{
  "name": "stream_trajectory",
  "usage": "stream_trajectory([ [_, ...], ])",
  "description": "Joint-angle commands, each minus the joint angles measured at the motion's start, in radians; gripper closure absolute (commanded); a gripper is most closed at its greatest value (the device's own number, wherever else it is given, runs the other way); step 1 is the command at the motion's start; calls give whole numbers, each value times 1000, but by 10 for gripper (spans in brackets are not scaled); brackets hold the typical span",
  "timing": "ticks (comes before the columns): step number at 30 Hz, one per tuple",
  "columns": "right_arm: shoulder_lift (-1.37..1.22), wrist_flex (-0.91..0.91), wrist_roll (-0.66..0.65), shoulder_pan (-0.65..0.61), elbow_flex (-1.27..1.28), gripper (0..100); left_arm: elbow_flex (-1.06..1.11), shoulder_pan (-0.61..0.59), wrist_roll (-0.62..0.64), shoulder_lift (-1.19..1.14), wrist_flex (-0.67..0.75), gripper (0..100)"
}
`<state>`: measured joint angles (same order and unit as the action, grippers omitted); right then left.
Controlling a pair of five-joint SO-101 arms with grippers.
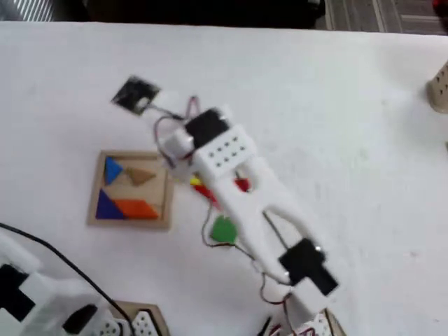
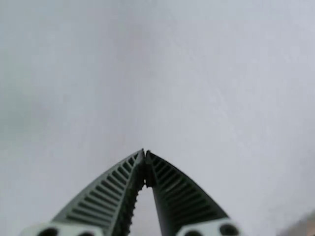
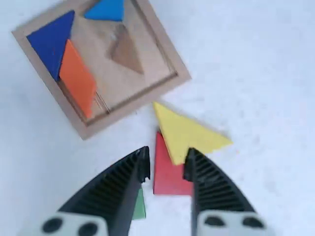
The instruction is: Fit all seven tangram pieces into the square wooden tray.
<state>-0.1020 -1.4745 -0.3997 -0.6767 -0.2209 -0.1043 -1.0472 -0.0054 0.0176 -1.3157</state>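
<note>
The square wooden tray [image 1: 92, 199] [image 3: 172, 69] holds a light blue triangle [image 3: 106, 10], a brown triangle [image 3: 127, 51], a dark blue triangle [image 3: 51, 39] and an orange parallelogram [image 3: 78, 81]. Just outside its rim lie a yellow triangle [image 3: 189, 132] [image 1: 198, 183], overlapping a red piece [image 3: 167, 172] [image 1: 242, 185], and a green piece [image 1: 224, 229] [image 3: 140, 206]. My right gripper [image 3: 167, 164] hovers open over the red piece, fingers on either side of it. My left gripper [image 2: 145, 156] is shut with nothing in it, over bare table.
The right arm [image 1: 238, 175] stretches from the front right across the loose pieces. The left arm [image 1: 42, 301] sits at the front left corner. A small black board [image 1: 135, 94] with a cable is mounted on the right arm. A beige perforated object [image 1: 439, 87] stands far right.
</note>
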Motion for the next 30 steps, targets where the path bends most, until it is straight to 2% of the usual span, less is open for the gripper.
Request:
stream_trajectory([
  [1,108,-21,-17,96,104,966,-37,117,-6,82,-69,973],
  [8,340,128,-11,252,486,981,-37,298,-5,176,-153,973],
  [14,588,288,-9,331,882,981,-34,437,-5,203,-222,973],
  [17,668,369,-18,389,1046,981,32,503,-5,213,-213,973],
  [20,727,437,-20,446,1185,981,126,578,-5,213,-169,973],
  [24,783,449,-21,509,1300,981,287,682,-5,214,-38,976],
  [28,812,467,-141,549,1387,981,437,806,2,214,104,976],
  [30,808,527,-167,562,1424,981,502,865,58,214,169,976],
])
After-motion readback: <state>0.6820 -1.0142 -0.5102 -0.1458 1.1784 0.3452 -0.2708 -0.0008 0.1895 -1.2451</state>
